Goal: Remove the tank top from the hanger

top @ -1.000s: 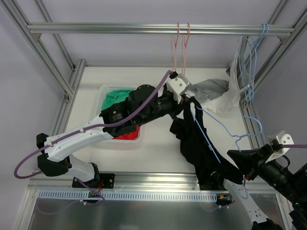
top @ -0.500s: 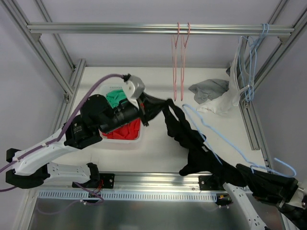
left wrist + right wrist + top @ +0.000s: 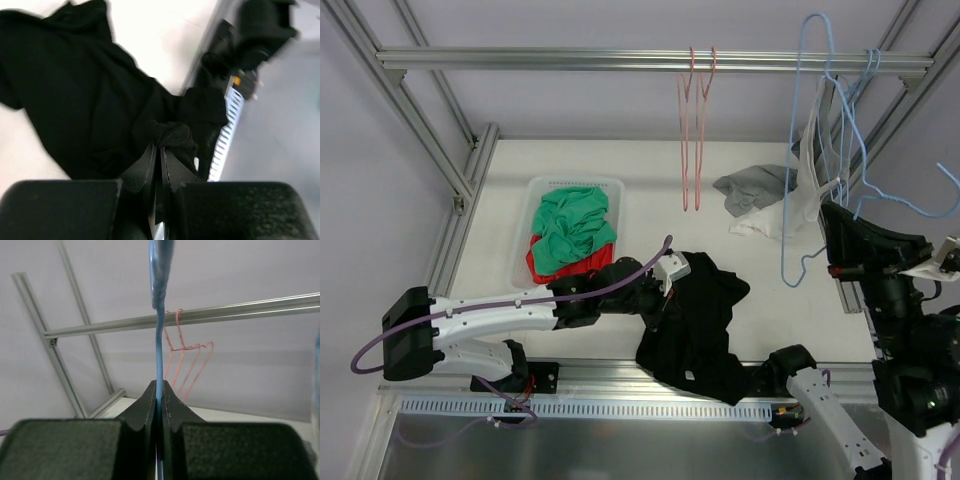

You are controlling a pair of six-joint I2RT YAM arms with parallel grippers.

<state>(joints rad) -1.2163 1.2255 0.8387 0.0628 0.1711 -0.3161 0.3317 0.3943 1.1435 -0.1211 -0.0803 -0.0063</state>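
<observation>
The black tank top (image 3: 698, 322) lies crumpled on the table's front, its lower part hanging over the near edge. My left gripper (image 3: 668, 300) is shut on a bunched fold of it (image 3: 167, 136) at its left side. The tank top (image 3: 80, 90) spreads out beyond the jaws in the left wrist view. The blue wire hanger (image 3: 810, 120) is bare and raised high at the right. My right gripper (image 3: 832, 225) is shut on its wire. In the right wrist view the hanger (image 3: 159, 320) runs straight up from between the closed fingers of the right gripper (image 3: 159, 389).
A white basket (image 3: 534, 188) of green and red clothes stands at the left. Pink hangers (image 3: 692, 130) hang from the top rail (image 3: 570, 60). Grey and white garments (image 3: 760, 192) lie at the back right, beside more blue hangers (image 3: 847, 95) on the frame.
The left arm pulled the tank top off the hanger, swung left, then lowered it to the table's front. The right arm lifted the now bare hanger up at the right.
</observation>
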